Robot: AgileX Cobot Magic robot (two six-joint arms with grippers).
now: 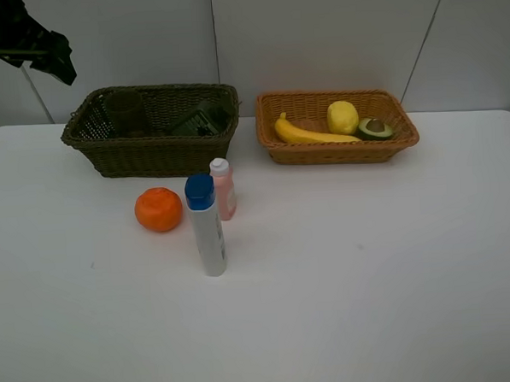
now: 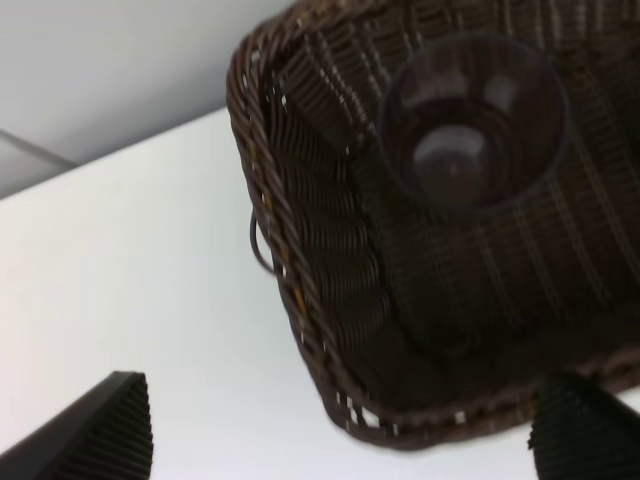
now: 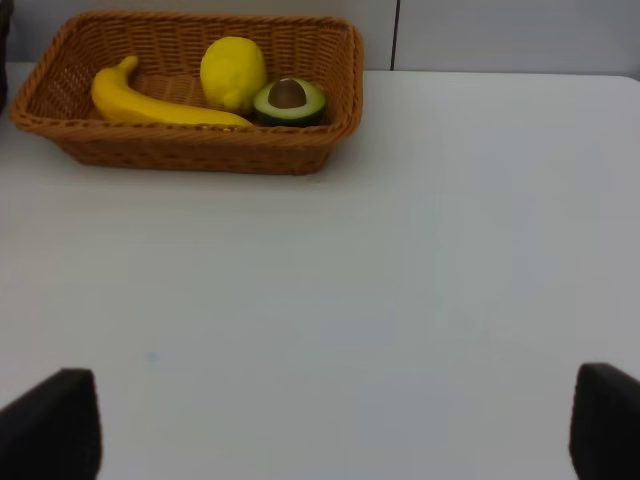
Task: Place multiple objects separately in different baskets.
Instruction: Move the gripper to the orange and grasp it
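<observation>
The left pincer [image 2: 338, 440] hangs wide and empty near the dark basket [image 1: 150, 155], where the cup [image 2: 470, 120] sits. On the bench [image 1: 371, 279] the orange [image 1: 158, 209], white blue-capped bottle [image 1: 206, 228] and pink bottle [image 1: 223, 188] crowd together — a grab at one could topple the tall bottle. The right pincer [image 3: 328, 425] is wide too, holding nothing.

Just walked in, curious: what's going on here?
A robot is sorting items into baskets. Banana, lemon and avocado lie in the tan basket; cup and green bottle in the dark basket. The orange, white bottle and pink bottle stand on the table. Left claw and right claw are open, empty.
</observation>
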